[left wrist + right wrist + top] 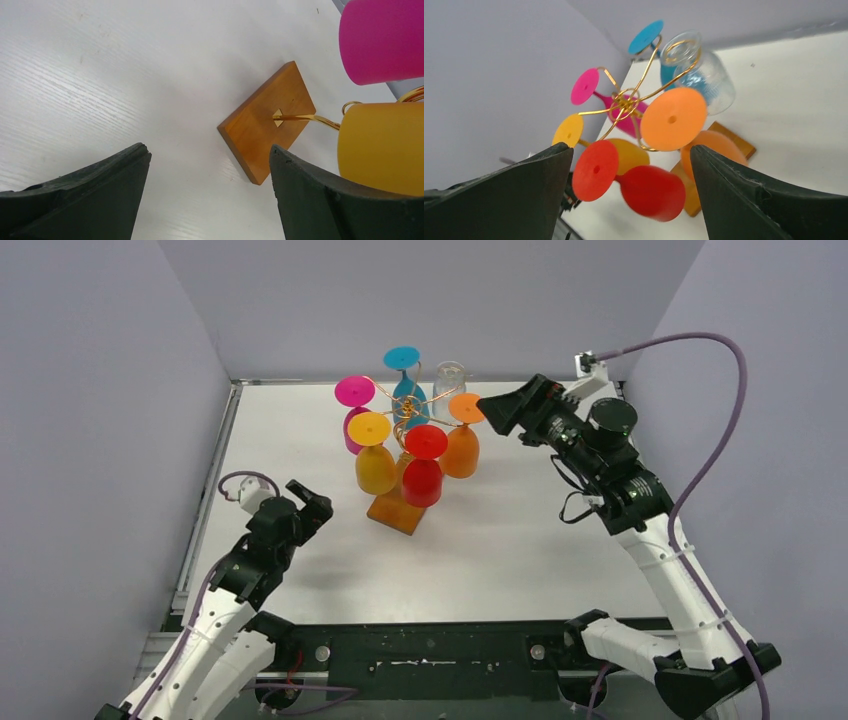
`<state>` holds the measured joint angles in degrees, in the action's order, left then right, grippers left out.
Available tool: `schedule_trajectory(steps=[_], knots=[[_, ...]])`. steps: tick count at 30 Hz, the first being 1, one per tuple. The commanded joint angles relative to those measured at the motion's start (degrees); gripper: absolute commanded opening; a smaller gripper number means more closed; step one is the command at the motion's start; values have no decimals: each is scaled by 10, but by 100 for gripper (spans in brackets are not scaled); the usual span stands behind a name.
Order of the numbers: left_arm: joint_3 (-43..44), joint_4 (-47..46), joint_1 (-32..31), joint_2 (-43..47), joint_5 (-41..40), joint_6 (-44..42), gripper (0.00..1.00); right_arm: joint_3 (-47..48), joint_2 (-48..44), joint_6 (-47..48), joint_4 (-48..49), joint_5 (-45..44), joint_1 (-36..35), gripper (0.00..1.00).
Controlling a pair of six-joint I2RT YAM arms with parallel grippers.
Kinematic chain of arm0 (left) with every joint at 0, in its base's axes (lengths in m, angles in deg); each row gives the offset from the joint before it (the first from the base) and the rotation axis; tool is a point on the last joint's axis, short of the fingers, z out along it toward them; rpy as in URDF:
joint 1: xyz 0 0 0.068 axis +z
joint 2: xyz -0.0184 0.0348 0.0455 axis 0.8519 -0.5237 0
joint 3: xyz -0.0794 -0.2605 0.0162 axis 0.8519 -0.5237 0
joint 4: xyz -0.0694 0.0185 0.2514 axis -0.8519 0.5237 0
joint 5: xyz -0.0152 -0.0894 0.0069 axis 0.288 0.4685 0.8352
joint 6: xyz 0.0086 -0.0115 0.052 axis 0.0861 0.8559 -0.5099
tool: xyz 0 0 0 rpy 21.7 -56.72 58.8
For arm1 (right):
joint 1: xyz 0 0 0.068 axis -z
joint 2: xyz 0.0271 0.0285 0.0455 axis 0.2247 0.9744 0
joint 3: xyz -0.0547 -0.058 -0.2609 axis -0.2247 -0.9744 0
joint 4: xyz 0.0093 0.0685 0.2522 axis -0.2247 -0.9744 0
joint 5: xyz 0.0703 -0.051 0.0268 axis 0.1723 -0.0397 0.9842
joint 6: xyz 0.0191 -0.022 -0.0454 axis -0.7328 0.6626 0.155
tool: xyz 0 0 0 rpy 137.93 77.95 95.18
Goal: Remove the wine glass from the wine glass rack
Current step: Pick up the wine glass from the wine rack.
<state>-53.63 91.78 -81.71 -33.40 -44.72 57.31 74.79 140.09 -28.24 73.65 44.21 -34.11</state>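
Observation:
The wine glass rack, gold wire point(412, 410) on an orange-brown wooden base point(397, 511), stands mid-table. Several wine glasses hang upside down from it: pink point(354, 392), blue point(402, 358), clear point(449, 380), orange point(461, 451), red point(422, 483) and yellow point(376, 470). My right gripper point(490, 412) is open, level with the glass feet, just right of the orange glass point(673, 119); the red glass point(651, 192) shows between its fingers, untouched. My left gripper point(315, 498) is open and low, left of the base point(265, 127), holding nothing. The yellow bowl point(382, 145) hangs beyond its right finger.
Grey walls enclose the white table point(520, 540) on the left, back and right. The right arm's purple cable point(700, 350) loops above the table's right side. A metal rail point(205, 520) runs along the table's left edge beside the left arm.

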Motion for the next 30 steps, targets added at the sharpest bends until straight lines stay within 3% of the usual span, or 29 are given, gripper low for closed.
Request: schedule_trajectory(steps=[1,3,5,7,10,15,19,25,30], knots=[[64,9,11,-11,1,-71,87,114,50,-21,-90,-9,-50,92],[89,21,14,-11,15,-84,87,149,68,-116,-167,-22,-58,92],[91,18,15,-5,32,-92,87,82,59,-160,-85,31,-83,87],[69,-1,15,8,41,-87,87,54,65,-149,-33,59,-93,85],[59,-12,17,26,42,-74,87,66,69,-125,-103,6,-99,87],[74,22,17,36,23,-62,87,-54,8,-160,50,-16,-100,83],[75,20,18,40,12,-60,87,-51,20,-130,35,-55,-101,80],[83,13,18,37,4,-52,87,-45,40,-131,97,-6,-107,72],[69,23,18,55,1,-36,86,-20,54,-146,34,13,-119,71]])
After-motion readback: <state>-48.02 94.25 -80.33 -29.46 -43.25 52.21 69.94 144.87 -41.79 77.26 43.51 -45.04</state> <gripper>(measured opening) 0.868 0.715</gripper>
